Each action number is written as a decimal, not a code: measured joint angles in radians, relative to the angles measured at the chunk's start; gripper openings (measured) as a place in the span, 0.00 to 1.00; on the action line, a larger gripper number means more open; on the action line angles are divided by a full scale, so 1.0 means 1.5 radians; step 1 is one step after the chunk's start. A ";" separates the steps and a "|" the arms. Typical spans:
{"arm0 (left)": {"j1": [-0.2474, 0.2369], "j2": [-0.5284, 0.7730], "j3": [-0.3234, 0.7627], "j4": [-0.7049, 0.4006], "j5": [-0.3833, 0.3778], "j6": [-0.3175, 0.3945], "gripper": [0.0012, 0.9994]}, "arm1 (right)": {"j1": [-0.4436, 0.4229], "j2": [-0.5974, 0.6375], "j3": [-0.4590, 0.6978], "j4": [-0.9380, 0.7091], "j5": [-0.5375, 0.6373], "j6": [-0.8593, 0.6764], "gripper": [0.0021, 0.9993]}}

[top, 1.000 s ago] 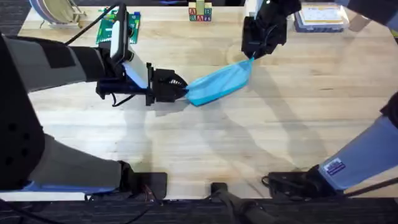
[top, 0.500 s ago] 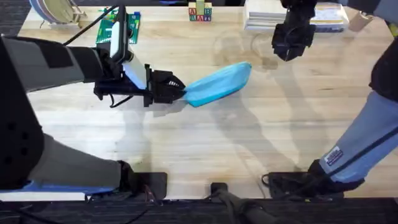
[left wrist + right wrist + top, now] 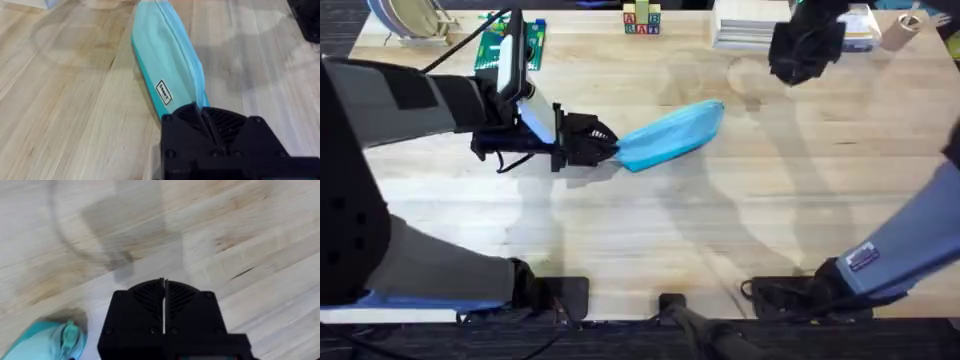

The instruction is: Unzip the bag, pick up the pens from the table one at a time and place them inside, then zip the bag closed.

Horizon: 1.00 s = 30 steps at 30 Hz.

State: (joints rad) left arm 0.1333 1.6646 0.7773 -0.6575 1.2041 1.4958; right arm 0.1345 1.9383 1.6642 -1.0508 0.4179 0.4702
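**Bag pinned at one end, right claw clear of the pull tab**

The main risk, as I judge it, is the bag (image 3: 670, 133) dragging or twisting if the left claw (image 3: 610, 146) lets its end slip, since the fabric is soft. That claw is clamped on the bag's near end, held above the worktop (image 3: 720, 230). The zipper looks closed along its length. Beyond the bag's far end, the right claw (image 3: 798, 55) hangs well apart from the teal pull tab (image 3: 70, 334), fingers pressed together on nothing.
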 joint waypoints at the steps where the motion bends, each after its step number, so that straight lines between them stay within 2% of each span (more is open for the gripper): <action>1: 0.000 0.000 0.000 0.000 0.000 0.000 0.04 | 0.002 -0.017 0.000 -0.002 0.000 0.000 0.03; 8: 0.000 0.000 0.000 0.000 0.000 0.000 0.04 | 0.038 -0.106 0.000 -0.028 -0.002 0.000 0.03; 19: 0.000 0.000 0.000 0.000 0.000 0.000 0.04 | 0.135 -0.214 0.000 -0.078 -0.005 -0.025 0.03; 27: 0.000 0.000 0.000 0.000 0.000 0.000 0.04 | 0.160 -0.308 -0.001 -0.113 -0.005 -0.033 0.03; 30: 0.000 0.000 0.000 0.000 0.000 0.000 0.04 | 0.161 -0.352 -0.028 -0.112 -0.005 -0.035 0.03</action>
State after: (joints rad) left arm 0.1333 1.6643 0.7773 -0.6575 1.2041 1.4956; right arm 0.3756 1.4109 1.6221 -1.2191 0.4105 0.4182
